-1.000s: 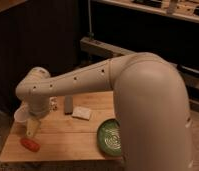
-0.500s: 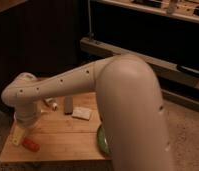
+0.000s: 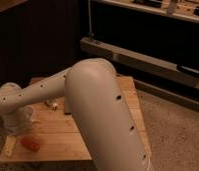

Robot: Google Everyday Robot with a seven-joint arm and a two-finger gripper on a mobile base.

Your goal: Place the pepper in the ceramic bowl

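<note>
pepper [image 3: 30,145]: orange-red, glossy; by table's front-left corner
table [image 3: 60,134]: light wood, plank lines
arm [image 3: 93,105]: off-white w/ row of small dark dots
gripper [image 3: 23,130]: pale grey-white; over table's left end, well above pepper
floor [image 3: 173,132]: grey-brown, speckled; right of table

Arm [image 3: 95,107] low across view to L, wrist [image 3: 12,106] down, end effector [image 3: 23,130] at lower L, jaws wide apart.

We find the hand [image 3: 21,131] over the left end of the surface [image 3: 58,134], well above the pepper [image 3: 30,144]; bare boards offer passage right of the pepper; the arm [image 3: 100,110] bars the right half; a small object [image 3: 52,104] stands behind.
</note>
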